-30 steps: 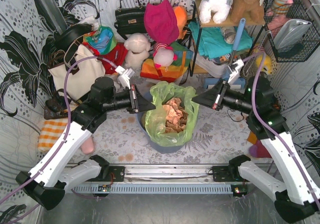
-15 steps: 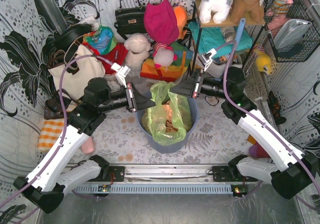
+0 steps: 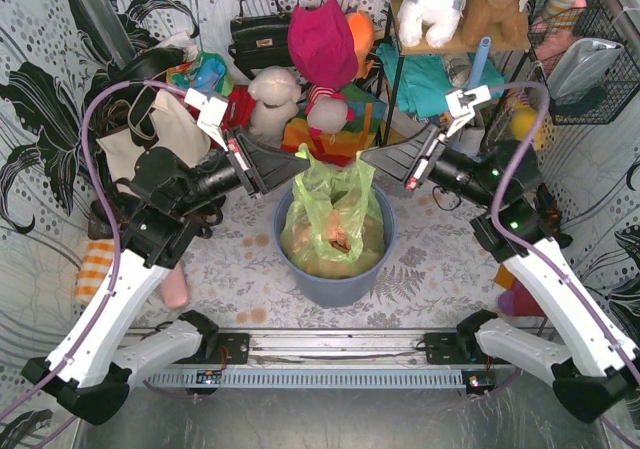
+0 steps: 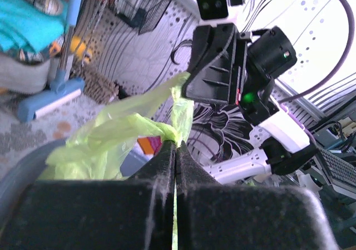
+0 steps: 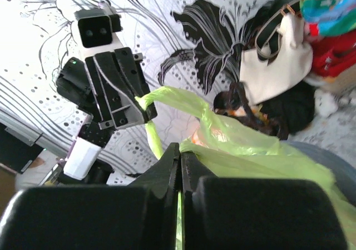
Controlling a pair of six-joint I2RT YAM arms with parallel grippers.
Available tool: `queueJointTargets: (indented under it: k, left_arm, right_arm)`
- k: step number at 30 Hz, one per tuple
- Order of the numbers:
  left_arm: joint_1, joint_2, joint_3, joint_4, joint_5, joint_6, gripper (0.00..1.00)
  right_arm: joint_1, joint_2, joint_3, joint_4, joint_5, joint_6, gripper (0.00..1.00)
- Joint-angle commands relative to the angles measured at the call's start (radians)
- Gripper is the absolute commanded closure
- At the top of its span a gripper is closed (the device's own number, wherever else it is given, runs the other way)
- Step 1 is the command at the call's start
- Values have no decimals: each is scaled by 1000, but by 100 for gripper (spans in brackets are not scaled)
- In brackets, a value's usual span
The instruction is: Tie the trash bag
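The light-green trash bag (image 3: pixel 332 219) sits in a blue-grey round bin (image 3: pixel 338 287), brown paper showing through it. My left gripper (image 3: pixel 302 161) is shut on the bag's left rim flap and holds it up above the bin. My right gripper (image 3: pixel 366 156) is shut on the right rim flap at about the same height. In the left wrist view the green plastic (image 4: pixel 133 122) runs into my closed left gripper (image 4: pixel 176 144). In the right wrist view the green plastic (image 5: pixel 245 150) is pinched in my right gripper (image 5: pixel 179 147).
A cream tote bag (image 3: pixel 150 149) with black straps stands at the left. Plush toys, a black handbag (image 3: pixel 260 34) and colourful cloth crowd the back. A shelf frame (image 3: pixel 395 79) and a wire basket (image 3: pixel 585 59) stand at the right. An orange checked cloth (image 3: pixel 100 267) lies at the left edge.
Both grippers rose, pulling the bag's two rim flaps up. The bag mouth, wide open a second ago, is now drawn narrow and tall above the bin.
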Motion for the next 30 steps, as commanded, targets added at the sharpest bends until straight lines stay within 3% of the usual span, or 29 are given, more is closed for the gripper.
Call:
queueJointTargets:
  k: [1,6,9,12,15,18,25,30]
  left_arm:
    - [6,7,-10,264,19,-11,100]
    - [6,-8,0,387,30,-19,99]
    - [6,-23,36,350,10,13,90]
    - [6,-50,61,279,-24,51,67]
    - [6,-75,62,204,-52,84,48]
    - [6,-93,59,112,-76,100,37]
    - [6,-110,41,-16,19,88,27]
    - [6,-71,6,13,122,37,25]
  right_arm:
    - [3,-93,-7,8,107,-94,100]
    - [3,-86,1,124,135,-84,100]
    - [3,-50,44,174,99,-79,98]
    - [3,-12,99,173,40,-83,68]
    - [4,-6,120,112,32,-99,49]
    - [3,-19,117,-1,54,-130,39]
    - [3,-66,71,-188,52,-175,26]
    - [3,-58,28,-151,9,-148,24]
